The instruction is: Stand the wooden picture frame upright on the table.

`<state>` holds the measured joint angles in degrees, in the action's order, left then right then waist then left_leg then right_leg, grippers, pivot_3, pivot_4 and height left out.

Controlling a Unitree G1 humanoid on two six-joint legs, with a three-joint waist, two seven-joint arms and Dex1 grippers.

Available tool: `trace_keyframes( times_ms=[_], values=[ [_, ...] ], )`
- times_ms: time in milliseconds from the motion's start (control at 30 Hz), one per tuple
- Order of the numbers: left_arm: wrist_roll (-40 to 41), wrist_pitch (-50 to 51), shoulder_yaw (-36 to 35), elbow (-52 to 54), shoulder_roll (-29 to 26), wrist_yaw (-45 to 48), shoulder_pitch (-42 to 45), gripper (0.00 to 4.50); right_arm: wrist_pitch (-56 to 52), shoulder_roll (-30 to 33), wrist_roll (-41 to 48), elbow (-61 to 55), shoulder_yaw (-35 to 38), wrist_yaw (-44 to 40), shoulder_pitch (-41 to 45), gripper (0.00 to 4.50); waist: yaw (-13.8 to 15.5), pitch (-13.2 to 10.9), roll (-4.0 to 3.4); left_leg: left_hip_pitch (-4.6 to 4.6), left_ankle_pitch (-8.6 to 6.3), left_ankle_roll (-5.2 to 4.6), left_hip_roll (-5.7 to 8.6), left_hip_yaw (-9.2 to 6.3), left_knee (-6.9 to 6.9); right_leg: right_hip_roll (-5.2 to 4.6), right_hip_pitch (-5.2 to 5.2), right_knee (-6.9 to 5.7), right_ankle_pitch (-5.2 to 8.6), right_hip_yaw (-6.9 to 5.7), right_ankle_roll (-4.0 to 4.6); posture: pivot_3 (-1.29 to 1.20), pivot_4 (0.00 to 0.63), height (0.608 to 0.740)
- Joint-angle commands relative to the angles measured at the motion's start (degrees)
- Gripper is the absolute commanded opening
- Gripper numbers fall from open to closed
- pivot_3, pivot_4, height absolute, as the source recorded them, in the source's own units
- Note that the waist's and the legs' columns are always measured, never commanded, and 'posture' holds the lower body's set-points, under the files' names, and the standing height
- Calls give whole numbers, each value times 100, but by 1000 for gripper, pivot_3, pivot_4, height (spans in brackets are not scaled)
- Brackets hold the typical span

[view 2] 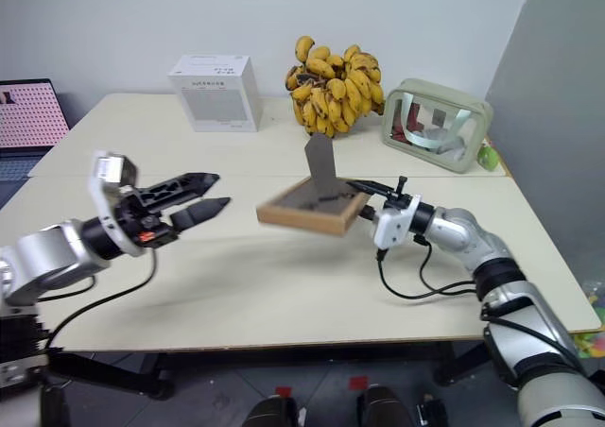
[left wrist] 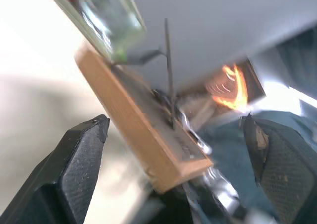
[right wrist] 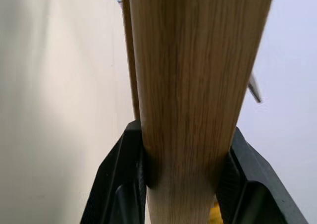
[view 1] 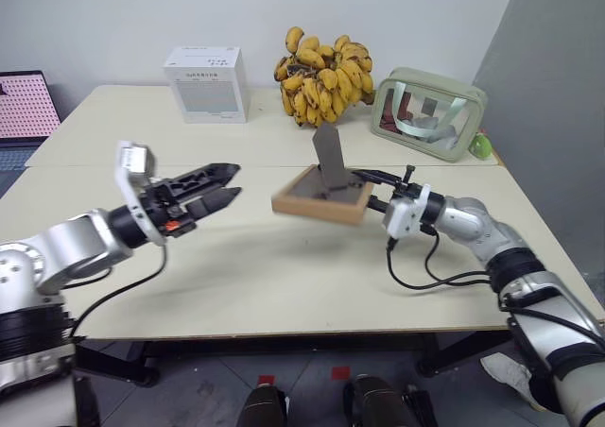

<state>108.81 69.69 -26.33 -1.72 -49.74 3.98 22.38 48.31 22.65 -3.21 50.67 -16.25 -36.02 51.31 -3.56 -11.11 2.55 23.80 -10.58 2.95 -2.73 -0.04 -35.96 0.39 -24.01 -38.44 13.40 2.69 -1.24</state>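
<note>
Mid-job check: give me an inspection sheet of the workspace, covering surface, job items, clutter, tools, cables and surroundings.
Surface: pale table with a seam running across it; the near half is bare.
Job's things: wooden picture frame held off the table, roughly flat, dark back up, fold-out stand sticking upward.
Clutter: white box, banana bunch, green-rimmed clear pouch, all at the far side.
Tools: right tool clamped on the frame's right edge; left tool open, apart from the frame, pointing toward it.
Cables: black cable looping below the right wrist onto the table; another under the left forearm.
Surroundings: white wall behind; patterned screen at far left.
</note>
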Motion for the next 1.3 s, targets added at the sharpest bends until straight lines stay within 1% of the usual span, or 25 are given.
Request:
trace_keyframes(
  times_ms=[33, 67, 133, 167, 233, 367, 400, 467, 533, 567, 633, 700, 733, 800, 833, 867, 933, 1033, 1133, 1167, 1233, 1300],
  values=[
    [-1766, -696, -165, 1728, -391, 27, -350, 4500, -3174, -730, 2199, -349, 866, -1814, 518, 1367, 38, -4, 1, 0, 0, 1, 0, -2, -1, 0, -2, -7, 0, -5, 0, 0, 150, 740],
    [-2337, -982, -86, 2104, -408, 146, -449, 4500, -4046, -887, 2516, -315, 1036, -2054, 683, 1367, 57, -8, -2, 0, 0, 1, 1, -5, -1, -1, -3, -12, 2, -9, 3, 0, 150, 740],
    [-3332, -1579, 171, 2732, -279, 323, -645, 4500, -5211, -1180, 2890, 66, 1332, -2329, 1063, 1367, 111, -20, -20, 0, 1, 3, 2, -4, -2, -1, -8, -19, 5, -13, 10, 0, 150, 740],
    [-3780, -1849, 363, 2951, -172, 411, -764, 4500, -5401, -1303, 2883, 330, 1401, -2436, 1192, 1367, 137, -22, -25, 0, 1, 3, 2, -2, -1, -1, -11, -20, 5, -13, 13, 0, 150, 740],
    [-4765, -2388, 893, 3346, -38, 681, -1082, 4500, -5445, -1532, 2637, 924, 1420, -2442, 1306, 1367, 173, -21, -26, -1, 0, 4, 1, 4, 0, -1, -15, -17, 6, -11, 18, 0, 150, 740],
    [-5989, -3053, 1583, 3443, 205, 1085, -1612, 4500, -5297, -1779, 2297, 1608, 1480, -2455, 1240, 1367, 193, -19, -23, 10, -2, 6, 1, 8, 17, -1, -14, 20, 9, -12, 22, 0, 150, 740],
    [-6205, -3185, 1680, 3455, 260, 1178, -1716, 4500, -5217, -1816, 2198, 1709, 1460, -2485, 1197, 1367, 192, -19, -23, 16, -3, 6, 1, 10, 24, -1, -15, 36, 8, -11, 22, 0, 150, 740],
    [-6385, -3329, 1699, 3423, 465, 1254, -1826, 4500, -5169, -1883, 2051, 1851, 1464, -2568, 1104, 1367, 189, -20, -23, 37, -9, 9, 3, 16, 24, -2, -25, 48, 6, -6, 19, 0, 150, 740],
    [-6553, -3401, 1682, 3368, 562, 1379, -1874, 4500, -5113, -1922, 1901, 1895, 1434, -2722, 987, 1367, 175, -19, -23, 71, -10, 9, 4, 16, 20, -3, -56, 47, -2, -7, 5, 0, 150, 740],
    [-6606, -3409, 1666, 3350, 603, 1430, -1880, 4500, -5095, -1935, 1849, 1900, 1444, -2777, 951, 1367, 171, -19, -23, 77, -10, 8, 3, 16, 21, -2, -63, 45, -18, -7, -22, 0, 150, 740],
    [-6677, -3414, 1615, 3302, 669, 1515, -1849, 4500, -5064, -1958, 1801, 1895, 1505, -2768, 898, 1367, 167, -19, -23, 76, -10, 8, -1, 10, 22, 5, -64, 45, -18, -12, -23, 0, 150, 740],
    [-6690, -3357, 1556, 3181, 690, 1600, -1681, 4500, -4996, -1934, 1752, 1825, 1546, -2757, 784, 2067, 164, -19, -23, 74, -10, 8, -6, 6, 21, 11, -63, 41, -17, -14, -23, 0, 150, 740],
    [-6708, -3332, 1546, 3134, 688, 1648, -1610, 4500, -4988, -1906, 1716, 1781, 1546, -2808, 731, 2166, 169, -19, -23, 72, -10, 8, -6, 5, 21, 12, -63, 39, -17, -15, -23, 0, 150, 740],
    [-6802, -3336, 1566, 3039, 623, 1806, -1496, 4500, -4970, -1797, 1631, 1600, 1504, -2942, 584, 2604, 174, -19, -23, 70, -10, 8, -6, 0, 15, 13, -57, 39, -17, -19, -22, 0, 150, 740],
    [-6826, -3329, 1535, 2927, 562, 1924, -1409, 4500, -4878, -1629, 1511, 1368, 1402, -3046, 404, 2865, 176, -19, -23, 70, -10, 8, -4, 1, 12, 13, -55, 40, -17, -16, -22, 0, 150, 740],
    [-6845, -3319, 1505, 2845, 530, 2010, -1344, 4500, -4818, -1512, 1422, 1191, 1335, -3112, 272, 3031, 181, -20, -24, 71, -10, 8, -3, 4, 8, 12, -54, 42, -16, -13, -21, 0, 150, 740],
    [-6897, -3306, 1439, 2605, 414, 2229, -1210, 4500, -4841, -1195, 1313, 636, 1307, -3031, -73, 3495, 178, -20, -25, 70, -10, 8, 1, 8, 2, 8, -48, 46, -15, -10, -20, 0, 150, 740],
    [-6754, -3075, 1283, 2173, 126, 2722, -1055, 4500, -5180, -370, 1097, -967, 1248, -2889, -892, 4067, 198, -20, -25, 69, -10, 8, 2, 4, -1, 6, -42, 48, -15, -12, -21, 0, 150, 740],
    [-6494, -2637, 1095, 1850, -308, 3319, -1028, 4500, -6056, 469, 1159, -2951, 1279, -2972, -1625, 4067, 193, -24, -30, 70, -10, 8, 2, 4, 4, 5, -44, 49, -12, -14, -19, 0, 150, 740],
    [-6470, -2548, 1058, 1791, -408, 3444, -1024, 4500, -6235, 636, 1175, -3396, 1278, -2921, -1771, 4067, 183, -25, -32, 70, -10, 8, 2, 6, 7, 4, -47, 48, -12, -13, -20, 0, 150, 740],
    [-6336, -2283, 893, 1619, -676, 3751, -1007, 4500, -7308, 981, 1612, -4729, 1398, -2840, -1922, 4067, 91, -26, -35, 66, -10, 8, -4, 15, 12, 6, -57, 45, -11, -8, -19, 0, 150, 740],
    [-6196, -2096, 640, 1383, -873, 3995, -902, 4500, -9097, 1078, 2460, -6005, 1680, -2492, -1773, 4067, -2, -29, -38, 62, -10, 8, -10, 17, 15, 9, -64, 33, -10, -5, -15, 0, 150, 740]
  ],
)
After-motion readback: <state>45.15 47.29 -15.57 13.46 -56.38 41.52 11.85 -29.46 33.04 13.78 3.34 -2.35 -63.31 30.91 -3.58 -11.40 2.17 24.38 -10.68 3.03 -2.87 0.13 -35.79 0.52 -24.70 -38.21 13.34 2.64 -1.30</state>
